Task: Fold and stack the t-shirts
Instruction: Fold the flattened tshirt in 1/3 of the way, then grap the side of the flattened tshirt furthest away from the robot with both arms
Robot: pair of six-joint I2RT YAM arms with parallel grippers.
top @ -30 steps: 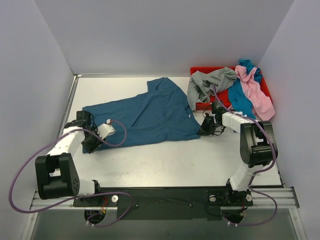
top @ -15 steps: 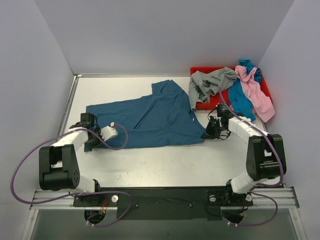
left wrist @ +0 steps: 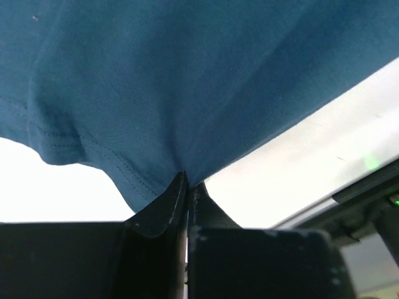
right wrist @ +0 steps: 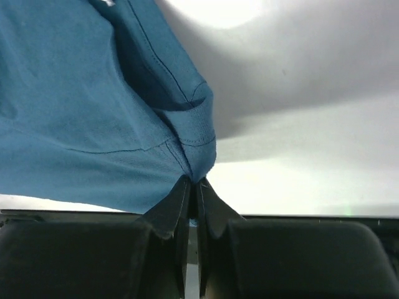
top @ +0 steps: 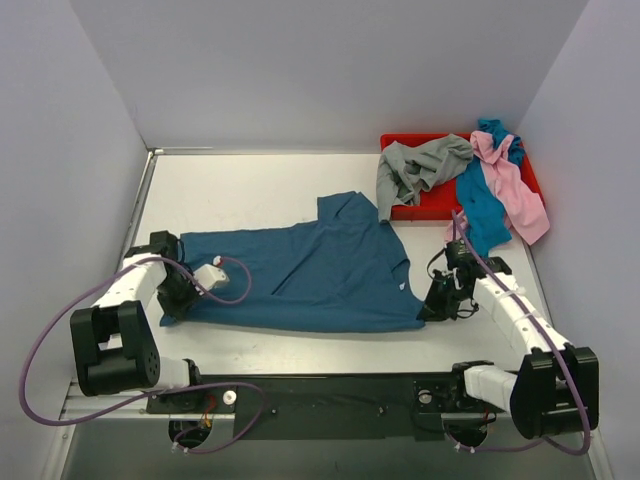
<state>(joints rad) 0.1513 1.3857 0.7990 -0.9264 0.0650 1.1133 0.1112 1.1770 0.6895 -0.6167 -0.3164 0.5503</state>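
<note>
The dark teal-blue t-shirt [top: 310, 270] lies spread across the table's middle, stretched between my two grippers. My left gripper [top: 178, 300] is shut on the shirt's left edge; the left wrist view shows the cloth [left wrist: 187, 87] pinched at the fingertips [left wrist: 187, 180]. My right gripper [top: 432, 308] is shut on the shirt's right corner; the right wrist view shows a hemmed fold [right wrist: 187, 137] pinched between the fingertips [right wrist: 194, 182]. The grey t-shirt [top: 420, 165], pink t-shirt [top: 510, 185] and turquoise t-shirt [top: 480, 205] lie heaped at the back right.
A red tray [top: 430, 200] at the back right holds the heaped shirts, which hang over its rim. Grey walls close in the left, back and right. The black rail [top: 330, 395] with the arm bases runs along the near edge.
Both grippers have pulled the teal-blue shirt toward the near edge of the table. The right gripper has moved away from the tray; the shirt now lies flatter and lower in the view.
</note>
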